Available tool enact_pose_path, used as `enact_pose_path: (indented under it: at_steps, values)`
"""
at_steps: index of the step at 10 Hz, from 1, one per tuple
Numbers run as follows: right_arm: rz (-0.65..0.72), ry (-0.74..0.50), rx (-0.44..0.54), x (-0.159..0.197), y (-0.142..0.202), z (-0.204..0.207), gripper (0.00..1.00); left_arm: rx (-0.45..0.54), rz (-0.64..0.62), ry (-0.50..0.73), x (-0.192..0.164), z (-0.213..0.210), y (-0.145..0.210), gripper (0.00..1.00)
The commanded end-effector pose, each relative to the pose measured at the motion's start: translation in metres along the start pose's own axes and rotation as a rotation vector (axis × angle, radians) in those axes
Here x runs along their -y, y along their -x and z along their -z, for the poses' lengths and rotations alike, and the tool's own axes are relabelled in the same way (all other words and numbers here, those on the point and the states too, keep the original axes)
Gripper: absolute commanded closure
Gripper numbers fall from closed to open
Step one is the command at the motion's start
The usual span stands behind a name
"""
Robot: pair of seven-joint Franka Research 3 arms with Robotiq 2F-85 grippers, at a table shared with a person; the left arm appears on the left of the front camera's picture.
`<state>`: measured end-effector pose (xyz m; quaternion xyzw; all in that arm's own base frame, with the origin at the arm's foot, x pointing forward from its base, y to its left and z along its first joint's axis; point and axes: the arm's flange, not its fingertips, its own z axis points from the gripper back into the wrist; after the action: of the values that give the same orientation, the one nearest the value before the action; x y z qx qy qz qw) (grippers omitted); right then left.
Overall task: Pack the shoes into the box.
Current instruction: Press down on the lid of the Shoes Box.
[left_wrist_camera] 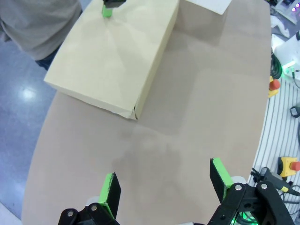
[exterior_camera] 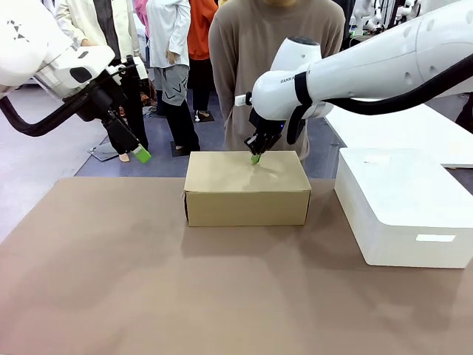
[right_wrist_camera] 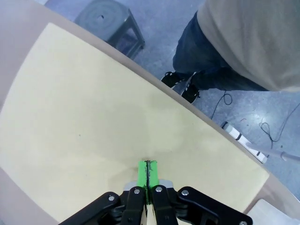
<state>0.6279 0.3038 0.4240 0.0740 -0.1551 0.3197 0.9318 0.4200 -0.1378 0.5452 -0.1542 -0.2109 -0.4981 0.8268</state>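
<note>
The brown cardboard box [exterior_camera: 246,188] stands closed in the middle of the table, its lid [right_wrist_camera: 93,126] flat on top. My right gripper [exterior_camera: 255,157] is shut with nothing between its green pads, and its tip rests on the lid near the far edge [right_wrist_camera: 148,169]. The same fingertip shows at the top of the left wrist view, on the box [left_wrist_camera: 117,56]. My left gripper [exterior_camera: 137,154] hangs open in the air above the left part of the table, with open jaws [left_wrist_camera: 164,180] over bare table. The shoes are hidden.
A larger white box [exterior_camera: 403,203] lies at the right side of the table [exterior_camera: 148,281]. A person in a beige top [exterior_camera: 277,44] stands just behind the brown box. A stool [right_wrist_camera: 110,23] and cables lie on the floor beyond the far edge.
</note>
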Motion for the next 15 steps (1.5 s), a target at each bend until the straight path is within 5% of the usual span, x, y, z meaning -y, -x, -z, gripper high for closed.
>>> enact_pose_path:
  at_steps: [1,8,13,15]
  values:
    - [-0.026,0.006,0.002,-0.011,0.011,-0.049,1.00,0.002,-0.010,-0.003,-0.001,-0.001,0.000,0.00]
    - [-0.130,-0.083,0.001,-0.021,0.064,-0.105,1.00,0.002,-0.010,-0.003,-0.001,-0.001,0.000,0.00]
    - [-0.179,-0.015,-0.011,-0.031,0.163,-0.162,0.01,0.002,-0.010,-0.003,-0.001,-0.001,0.000,0.00]
    - [-0.161,-0.027,-0.036,-0.033,0.198,-0.172,0.00,0.002,-0.010,-0.003,-0.001,-0.001,0.000,0.00]
